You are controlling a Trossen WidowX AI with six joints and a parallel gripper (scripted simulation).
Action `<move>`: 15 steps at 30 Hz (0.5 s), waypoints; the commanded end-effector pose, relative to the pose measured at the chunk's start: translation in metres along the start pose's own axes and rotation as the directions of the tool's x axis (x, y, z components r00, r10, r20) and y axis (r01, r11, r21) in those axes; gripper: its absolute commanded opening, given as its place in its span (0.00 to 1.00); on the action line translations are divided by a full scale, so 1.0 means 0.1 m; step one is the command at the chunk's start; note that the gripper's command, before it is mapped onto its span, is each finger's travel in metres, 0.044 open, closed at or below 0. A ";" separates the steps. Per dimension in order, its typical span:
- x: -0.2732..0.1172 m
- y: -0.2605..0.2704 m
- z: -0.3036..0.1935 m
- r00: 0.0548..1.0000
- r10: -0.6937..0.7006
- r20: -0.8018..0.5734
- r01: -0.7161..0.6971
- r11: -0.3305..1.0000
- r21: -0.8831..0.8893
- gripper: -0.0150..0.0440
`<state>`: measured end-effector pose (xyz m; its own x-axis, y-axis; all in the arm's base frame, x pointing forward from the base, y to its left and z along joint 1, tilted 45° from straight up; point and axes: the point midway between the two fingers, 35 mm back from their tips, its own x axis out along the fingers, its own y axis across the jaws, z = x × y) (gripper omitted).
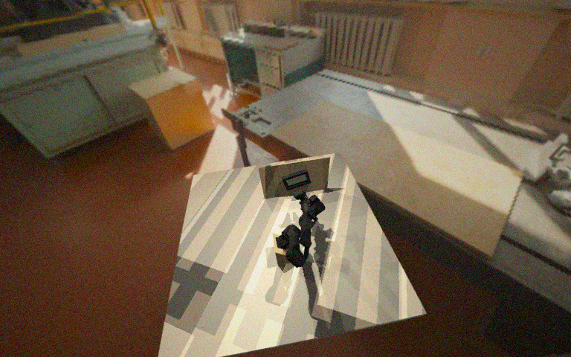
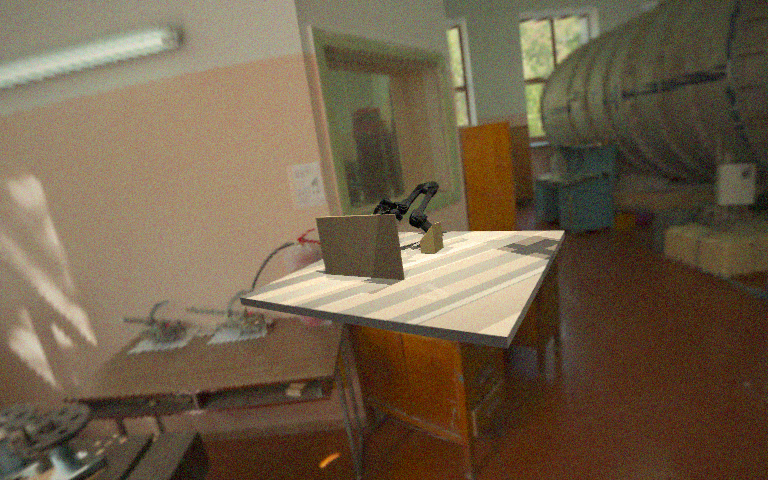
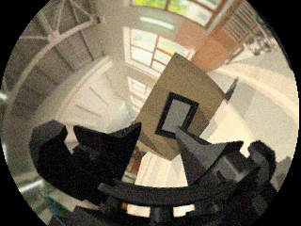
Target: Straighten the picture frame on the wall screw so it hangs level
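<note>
The picture frame (image 1: 296, 173) (image 3: 184, 98), black-rimmed with a grey centre, hangs on the front of the upright brown panel (image 1: 273, 187) (image 2: 359, 246) (image 3: 178, 71). In the top view it is crooked against the panel's top edge, its right side higher. The wrist view shows the same tilt relative to the panel. My gripper (image 1: 299, 195) (image 3: 158, 127) is open and empty, its fingertips back from the frame, in front of its lower part. The screw and the notched strip are hidden behind the frame. In the exterior view the panel hides the frame.
The panel stands on a striped table top (image 1: 218, 201) (image 2: 453, 305). A yellowish wedge block (image 1: 276, 244) (image 2: 431, 240) is at the arm's base. The arm (image 1: 305, 229) (image 2: 416, 200) reaches from there toward the panel. The room's furniture lies beyond the table edges.
</note>
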<state>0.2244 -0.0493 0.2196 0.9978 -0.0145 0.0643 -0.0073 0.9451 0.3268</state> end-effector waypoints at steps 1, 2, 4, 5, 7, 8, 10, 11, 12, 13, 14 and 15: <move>-0.17 0.07 -0.06 1.000 0.014 0.001 -0.013 1.000 -0.018 0.69; -0.22 0.08 -0.08 1.000 0.016 0.002 -0.016 1.000 -0.020 0.69; -0.27 0.10 -0.11 1.000 0.019 0.004 -0.019 1.000 -0.023 0.69; -0.28 0.10 -0.11 1.000 0.020 0.004 -0.020 1.000 -0.023 0.69; -0.23 0.09 -0.06 1.000 0.012 0.008 -0.012 1.000 -0.018 0.69; -0.23 0.10 -0.07 1.000 0.000 0.001 0.000 1.000 -0.009 0.69; -0.26 0.12 -0.09 0.999 -0.040 -0.024 0.040 0.999 0.015 0.69; -0.27 0.13 -0.10 0.998 -0.052 -0.032 0.052 0.998 0.020 0.69; -0.28 0.13 -0.10 0.998 -0.056 -0.035 0.056 0.998 0.022 0.69; -0.28 0.13 -0.10 0.998 -0.056 -0.035 0.056 0.998 0.022 0.69; -0.28 0.13 -0.10 0.998 -0.056 -0.035 0.056 0.998 0.022 0.69; -0.28 0.13 -0.10 0.998 -0.056 -0.035 0.056 0.998 0.022 0.69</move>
<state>0.1991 -0.0338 0.2122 0.9989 -0.0423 0.0206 0.0325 0.9364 0.3493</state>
